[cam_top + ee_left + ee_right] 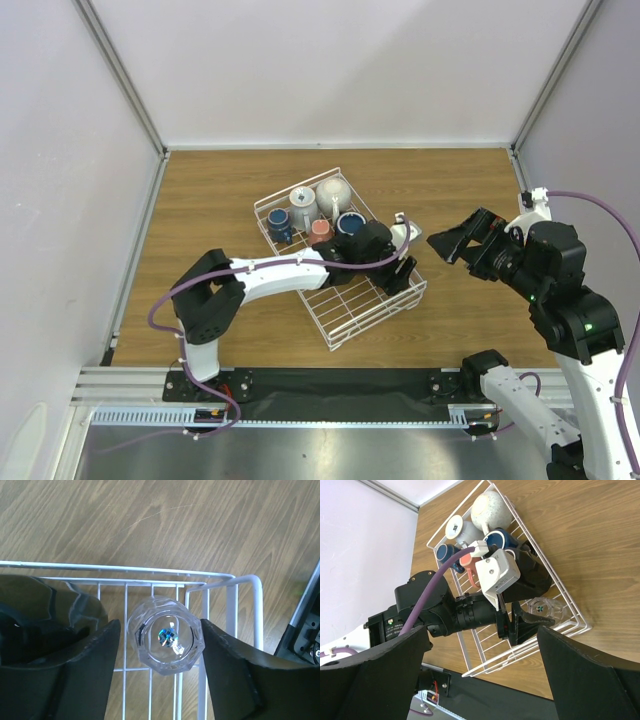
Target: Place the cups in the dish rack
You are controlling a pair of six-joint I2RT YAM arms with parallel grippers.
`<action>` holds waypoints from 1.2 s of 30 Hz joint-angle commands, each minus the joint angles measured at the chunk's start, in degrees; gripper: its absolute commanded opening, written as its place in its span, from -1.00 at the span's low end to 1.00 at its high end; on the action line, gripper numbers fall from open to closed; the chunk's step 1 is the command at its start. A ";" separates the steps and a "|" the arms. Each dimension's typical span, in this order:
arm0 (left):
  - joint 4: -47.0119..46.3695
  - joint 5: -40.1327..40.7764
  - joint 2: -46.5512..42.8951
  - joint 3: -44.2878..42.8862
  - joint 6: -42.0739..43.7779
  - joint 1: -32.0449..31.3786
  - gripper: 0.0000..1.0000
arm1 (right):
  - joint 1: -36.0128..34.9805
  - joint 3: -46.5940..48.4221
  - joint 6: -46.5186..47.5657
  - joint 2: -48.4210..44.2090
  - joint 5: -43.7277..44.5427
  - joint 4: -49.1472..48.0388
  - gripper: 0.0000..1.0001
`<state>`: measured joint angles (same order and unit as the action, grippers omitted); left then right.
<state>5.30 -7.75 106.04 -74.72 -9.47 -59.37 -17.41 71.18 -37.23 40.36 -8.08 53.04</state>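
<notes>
The white wire dish rack point(345, 315) lies mid-table. Its far end holds a navy mug point(279, 224), a grey-white mug point(303, 205), a cream mug point(334, 195), a salmon mug point(321, 231), a blue mug point(350, 223) and a black mug point(372, 240). My left gripper point(404, 270) is inside the rack's right corner. In the left wrist view it point(160, 650) is open, its fingers either side of a clear glass cup point(166, 641) that stands on the rack wires point(230, 605), with a small gap on the left. My right gripper point(447, 246) is open and empty, raised to the right of the rack.
The black mug point(50, 610) sits just left of the left gripper's fingers. The right wrist view looks down on the rack point(580, 622), the glass point(546, 607) and the left arm point(445, 615). Bare wooden table point(200, 200) surrounds the rack, with white walls on three sides.
</notes>
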 commanded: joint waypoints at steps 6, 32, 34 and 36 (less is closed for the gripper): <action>-0.12 1.68 -4.78 1.77 -0.98 -0.22 0.48 | 0.27 2.30 0.67 -0.81 -0.98 1.10 0.99; -2.66 -3.42 -34.56 16.25 -13.36 -1.09 0.43 | 0.36 -5.78 0.49 -2.04 -3.09 -0.83 0.99; -4.50 -1.58 -40.08 18.63 -15.12 -1.09 0.50 | 0.27 -7.71 0.84 -2.13 -3.09 -0.13 0.99; -5.12 0.62 -43.01 21.54 -17.85 -1.09 0.73 | 0.27 -9.12 0.93 -2.30 -3.43 0.40 0.99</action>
<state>4.23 -9.96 68.18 -55.96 -21.85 -60.20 -17.39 63.42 -37.82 38.24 -10.63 53.08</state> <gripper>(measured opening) 0.820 0.994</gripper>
